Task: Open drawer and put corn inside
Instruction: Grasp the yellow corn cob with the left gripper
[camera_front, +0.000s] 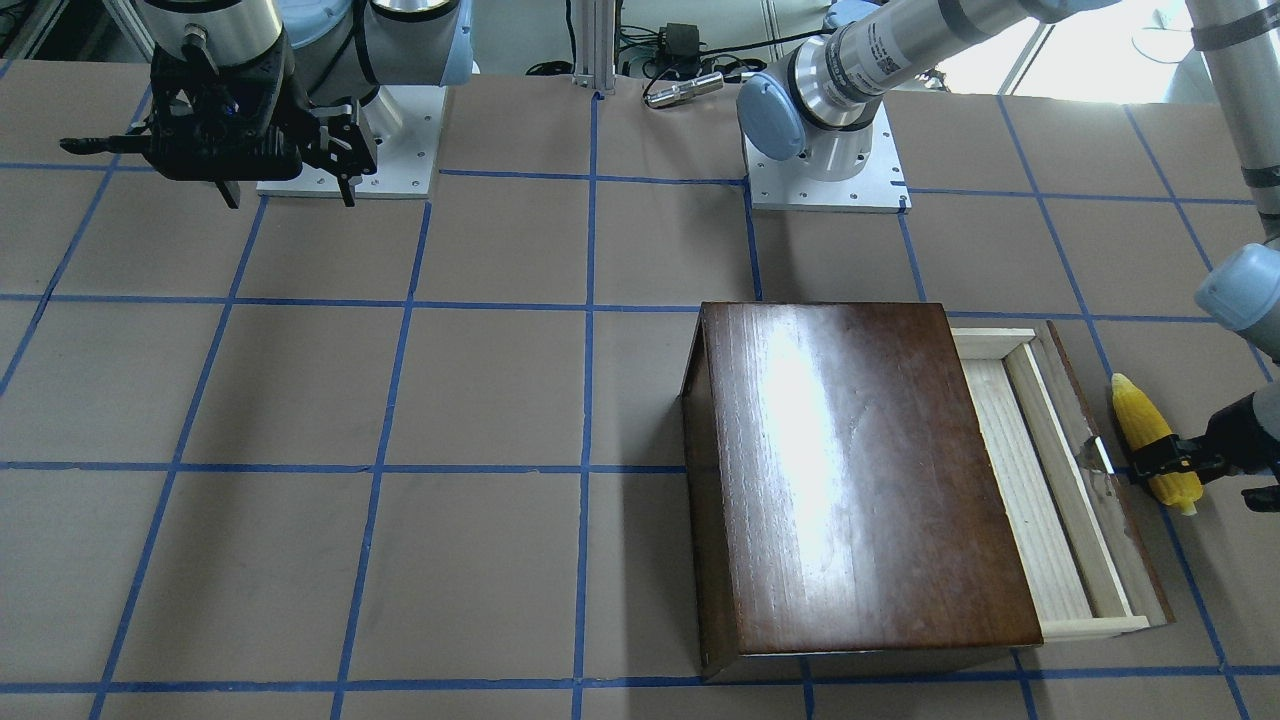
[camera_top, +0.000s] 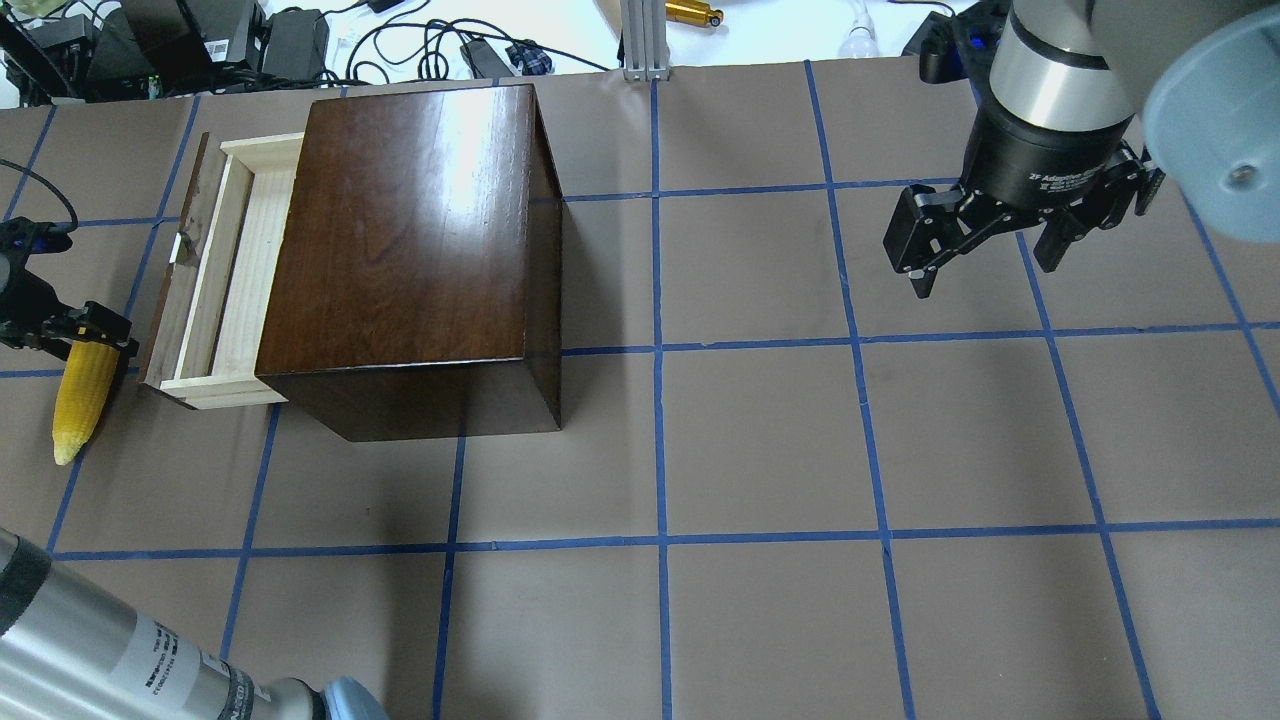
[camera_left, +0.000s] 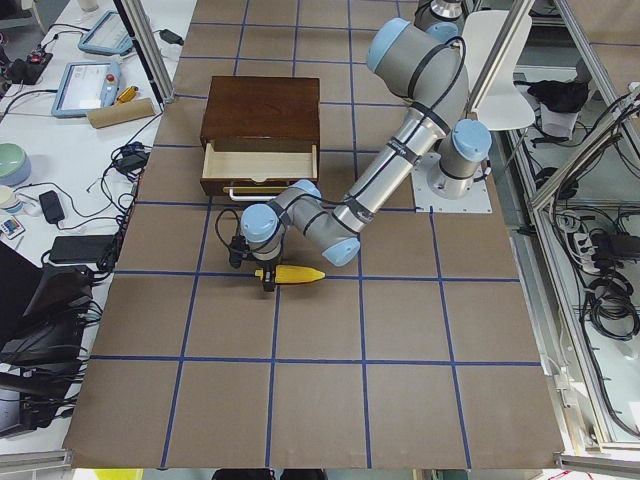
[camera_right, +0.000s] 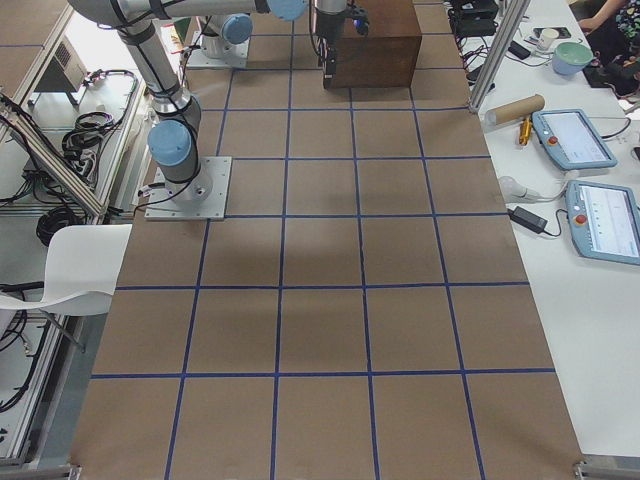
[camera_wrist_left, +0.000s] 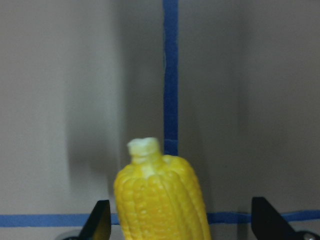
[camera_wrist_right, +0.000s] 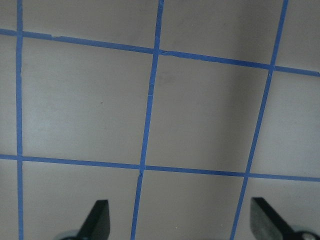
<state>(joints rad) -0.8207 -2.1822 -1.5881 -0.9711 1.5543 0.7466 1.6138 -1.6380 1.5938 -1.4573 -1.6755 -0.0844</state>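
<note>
Yellow bumpy plastic corn cob (camera_wrist_left: 159, 200), lower half cut off in the wrist view, pale stub outward, lies on the brown surface (camera_top: 760, 440) between parted jaws of the left gripper (camera_wrist_left: 180, 215); jaws of the right gripper (camera_top: 985, 262) gape too.

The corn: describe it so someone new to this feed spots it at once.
Start at the large dark-brown box; its pale drawer is pulled out on one side. Beyond the drawer's front panel the corn lies on the table, inside the open left hand. It alone is bright yellow: a small, tapered, bumpy cob.
</note>
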